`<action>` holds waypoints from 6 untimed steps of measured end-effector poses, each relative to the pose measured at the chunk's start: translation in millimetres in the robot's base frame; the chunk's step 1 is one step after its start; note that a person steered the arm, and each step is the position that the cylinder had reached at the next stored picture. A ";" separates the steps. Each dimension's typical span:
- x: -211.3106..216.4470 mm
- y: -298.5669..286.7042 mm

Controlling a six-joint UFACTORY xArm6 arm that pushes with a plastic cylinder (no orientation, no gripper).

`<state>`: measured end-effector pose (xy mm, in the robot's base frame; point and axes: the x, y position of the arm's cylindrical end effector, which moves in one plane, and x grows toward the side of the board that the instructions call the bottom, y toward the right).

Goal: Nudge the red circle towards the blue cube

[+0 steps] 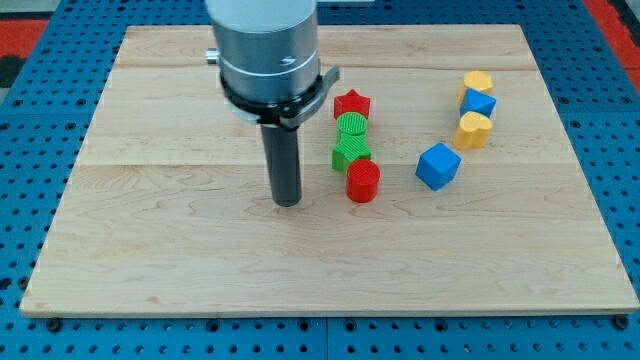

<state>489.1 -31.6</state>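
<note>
My tip (287, 203): just left of red circle (363, 182), apart; blue cube (438, 166) to circle's right. Pincer: none visible, state untellable.

Tip (287, 203) sat just left of red circle (363, 182); blue cube (437, 166) lay near on its right, apart; all on counter (150, 260).

view: single | angle: high, tilted down from board's (150, 260) near edge | range: whole board framed
</note>
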 end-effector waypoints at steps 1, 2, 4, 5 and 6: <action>-0.3 27.4; -0.3 38.9; -0.3 44.4; -0.3 52.3; -0.3 63.5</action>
